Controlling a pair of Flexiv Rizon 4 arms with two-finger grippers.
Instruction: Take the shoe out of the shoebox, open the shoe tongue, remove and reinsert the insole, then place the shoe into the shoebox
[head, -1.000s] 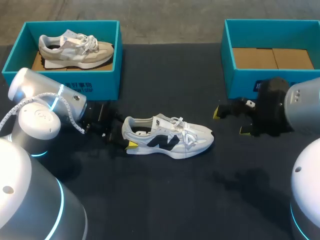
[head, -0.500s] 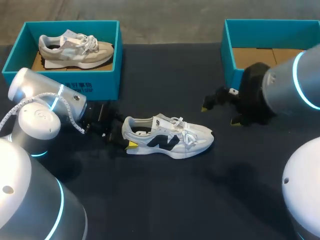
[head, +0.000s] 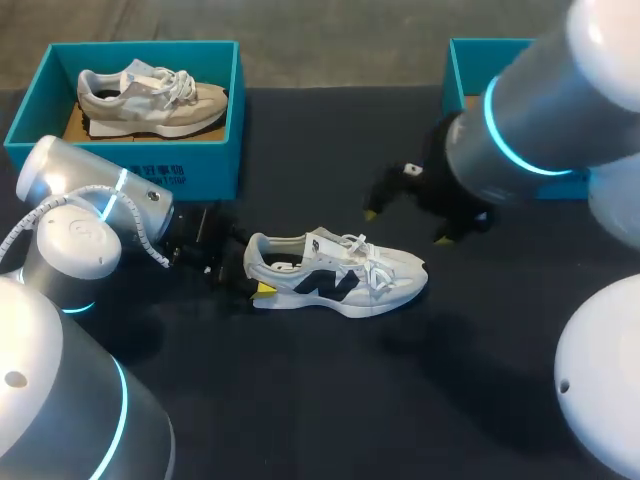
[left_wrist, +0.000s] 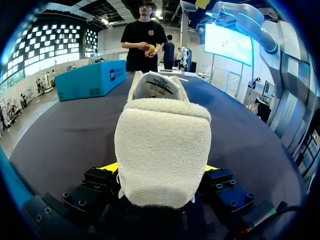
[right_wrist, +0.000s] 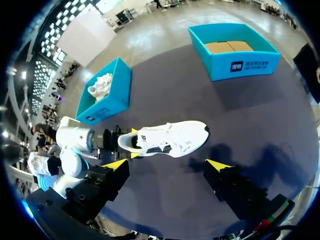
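- Left gripper (head: 252, 278) is closed on the heel of the white sneaker (head: 335, 272); in the left wrist view its yellow tips press the padded heel from both sides.
- Right gripper (head: 405, 226) has its fingers wide apart and holds nothing. It hangs above the dark table (head: 320, 400), near the toe of the sneaker but not touching it.
- The sneaker lies on its sole between the two boxes, with the toe toward the right arm. The empty teal shoebox (right_wrist: 235, 65) is well apart from it.
- I judge that the next step is opening the tongue (head: 330, 243), and this is where trouble can come.
- The laces (head: 365, 258) lie loose over the tongue, so a wide finger could catch a lace instead and drag the whole shoe.
- A push from above on the toe could twist the soft heel out of the left grip.
- The squeeze on the heel may also narrow the opening, which could make the insole harder to pull out; the insole itself I cannot see clearly.
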